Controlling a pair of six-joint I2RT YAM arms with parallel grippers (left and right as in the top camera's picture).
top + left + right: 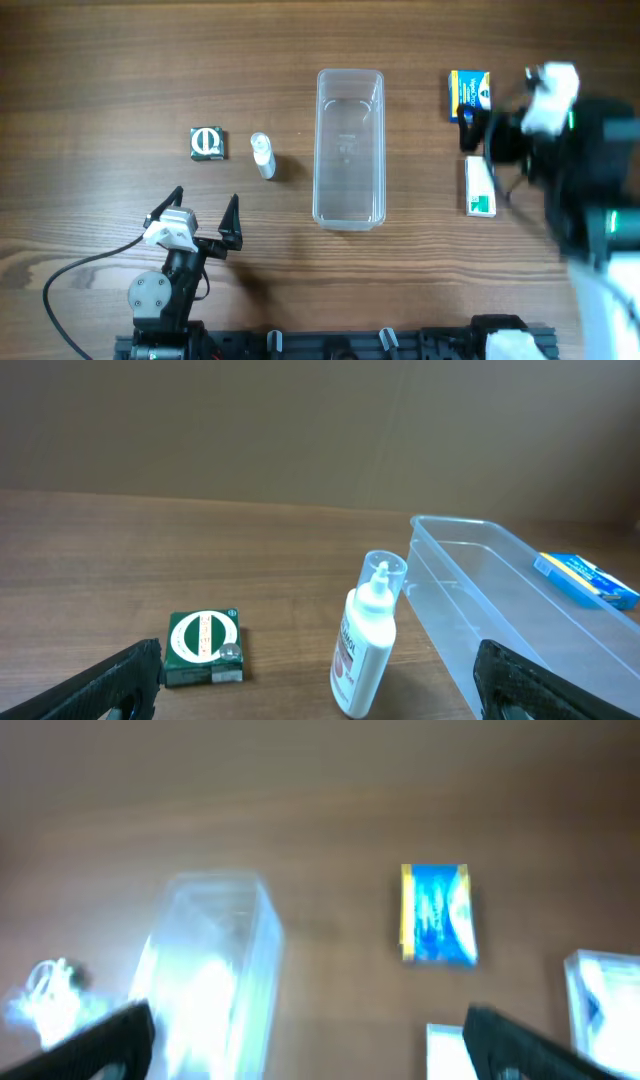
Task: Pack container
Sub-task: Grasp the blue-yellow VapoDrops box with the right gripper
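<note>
Overhead, the container lies lengthwise near the middle of the wooden table, open side up, its clear floor bare. To its left, just beside it but apart, a small white bottle stands upright. Farther left sits a green box with a round white emblem on its top face. To the container's right are a blue box and, nearer the robot's base, a white-and-green box; both are well clear of the bin wall. The left gripper hovers low on the near side of the table, below the green box and bottle, fingers spread wide and holding nothing, with a black cable trailing off to its left. The right arm is motion-blurred above the two right-hand boxes. In its wrist view the right gripper has its fingers far apart with nothing between them, the blurred container and blue box ahead.
</note>
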